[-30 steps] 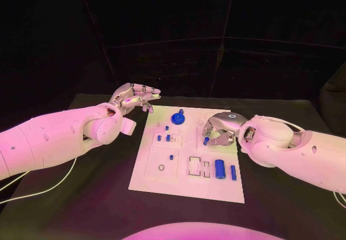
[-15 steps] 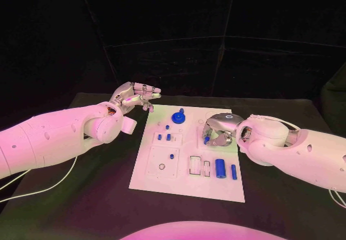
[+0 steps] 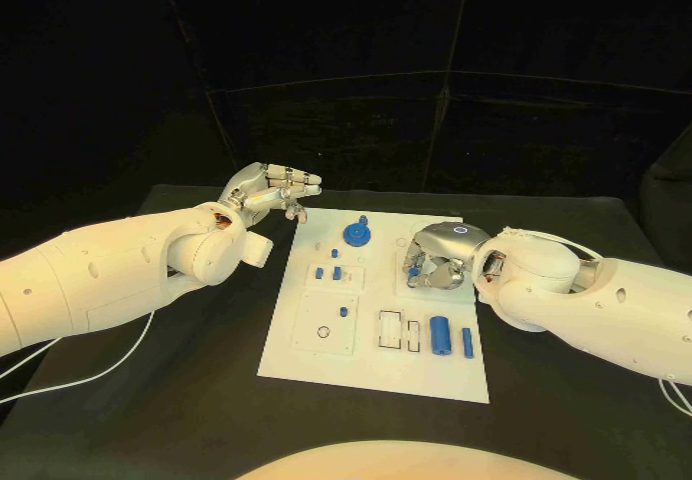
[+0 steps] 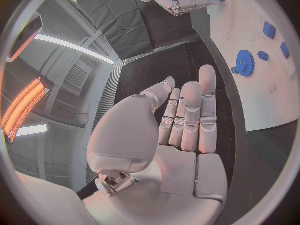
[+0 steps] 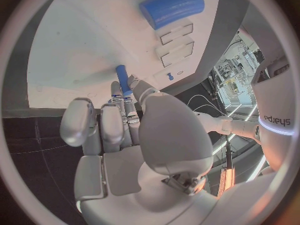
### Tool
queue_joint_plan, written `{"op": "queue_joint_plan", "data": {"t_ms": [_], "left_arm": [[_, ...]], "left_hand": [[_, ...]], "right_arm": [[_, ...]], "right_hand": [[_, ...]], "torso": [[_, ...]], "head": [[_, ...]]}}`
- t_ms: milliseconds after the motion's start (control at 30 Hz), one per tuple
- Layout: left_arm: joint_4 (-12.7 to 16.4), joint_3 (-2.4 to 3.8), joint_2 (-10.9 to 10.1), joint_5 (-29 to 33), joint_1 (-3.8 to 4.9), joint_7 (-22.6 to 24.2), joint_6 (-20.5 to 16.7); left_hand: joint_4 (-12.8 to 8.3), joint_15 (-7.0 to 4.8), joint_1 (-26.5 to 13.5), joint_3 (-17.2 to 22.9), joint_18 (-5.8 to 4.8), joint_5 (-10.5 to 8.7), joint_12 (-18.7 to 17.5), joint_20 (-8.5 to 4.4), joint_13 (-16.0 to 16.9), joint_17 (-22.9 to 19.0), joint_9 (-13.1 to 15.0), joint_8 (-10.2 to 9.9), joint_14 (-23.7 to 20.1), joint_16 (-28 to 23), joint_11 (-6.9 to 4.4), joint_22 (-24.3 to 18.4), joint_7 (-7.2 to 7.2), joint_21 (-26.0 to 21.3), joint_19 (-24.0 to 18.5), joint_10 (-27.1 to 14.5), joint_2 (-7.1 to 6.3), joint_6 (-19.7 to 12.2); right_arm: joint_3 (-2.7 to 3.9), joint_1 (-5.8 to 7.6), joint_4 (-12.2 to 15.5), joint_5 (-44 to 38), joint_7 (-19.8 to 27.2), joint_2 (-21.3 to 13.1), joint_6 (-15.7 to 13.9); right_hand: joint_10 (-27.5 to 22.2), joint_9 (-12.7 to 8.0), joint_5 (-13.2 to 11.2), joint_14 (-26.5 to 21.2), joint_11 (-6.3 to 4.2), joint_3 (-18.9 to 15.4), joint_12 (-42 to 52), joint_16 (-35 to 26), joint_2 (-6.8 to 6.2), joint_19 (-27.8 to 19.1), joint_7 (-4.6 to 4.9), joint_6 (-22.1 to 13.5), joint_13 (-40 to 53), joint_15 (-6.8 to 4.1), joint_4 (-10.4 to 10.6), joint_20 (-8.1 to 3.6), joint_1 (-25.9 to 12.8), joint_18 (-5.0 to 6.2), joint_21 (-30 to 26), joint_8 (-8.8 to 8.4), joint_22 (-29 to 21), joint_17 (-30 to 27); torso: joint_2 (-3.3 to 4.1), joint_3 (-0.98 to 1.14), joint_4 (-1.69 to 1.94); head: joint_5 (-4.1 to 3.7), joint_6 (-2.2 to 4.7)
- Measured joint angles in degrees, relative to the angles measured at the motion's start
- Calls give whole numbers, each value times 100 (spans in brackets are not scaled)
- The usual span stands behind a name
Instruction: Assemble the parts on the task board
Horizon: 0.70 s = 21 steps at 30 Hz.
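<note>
Fingers of the right hand (image 3: pixel 433 258) are being closed round a small blue peg (image 5: pixel 122 79), which is being held just above the right-hand part of the white board (image 3: pixel 378 345). Nothing is being held by the left hand (image 3: pixel 267 192), its fingers loosely curled and apart, raised beside the board's far left corner.

Neutral light falls from above onto my task board (image 3: pixel 378 300), which glows bright against the black table (image 3: pixel 188 390) and dim backdrop. My arms throw soft shadows. At my wrists the fisheye bends the board's edges into curves, and ceiling strip lights (image 4: pixel 75 46) flare there. My left hand (image 4: pixel 178 122) looms large, slightly soft.
</note>
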Motion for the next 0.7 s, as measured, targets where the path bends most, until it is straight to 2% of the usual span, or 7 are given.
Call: {"op": "queue_joint_plan", "data": {"t_ms": [233,433,567,700], "left_arm": [[-15,0,-3,0,0,-4,1],[-23,0,5,0,0,-6,0],[-25,0,20,0,0,-7,0],[-42,0,42,1,0,-7,0]], "left_hand": [[0,0,0,0,0,0,0,0,0,0,0,0,0,0,0,0,0,0,0,0,0,0],[0,0,0,0,0,0,0,0,0,0,0,0,0,0,0,0,0,0,0,0,0,0],[0,0,0,0,0,0,24,0,0,-10,0,0,0,-23,0,-5,0,0,0,0,0,0],[0,0,0,0,0,0,24,0,0,-11,0,0,0,-23,0,-5,0,0,0,0,0,0]], "right_arm": [[8,10,404,339,15,-241,-306],[11,12,743,611,131,-219,-520],[11,13,822,753,266,59,-630],[8,7,733,828,416,439,-681]], "right_hand": [[11,19,-6,0,12,131,-71,5,15,21,9,9,-5,0,-53,-21,16,0,23,-1,9,0],[43,9,125,0,21,271,-150,32,-28,21,14,15,-4,0,-113,-21,52,-1,23,-4,16,4],[53,8,165,0,11,326,-175,32,-92,21,15,15,2,0,-123,-21,23,0,23,-8,16,3],[52,-2,171,0,11,382,-214,32,-110,21,15,17,3,1,-135,-21,29,0,23,-40,16,1]], "torso": [[-8,-6,5],[-7,-5,5],[-6,-7,8],[-4,-15,11]], "head": [[9,20],[25,32],[57,19],[90,5]]}}
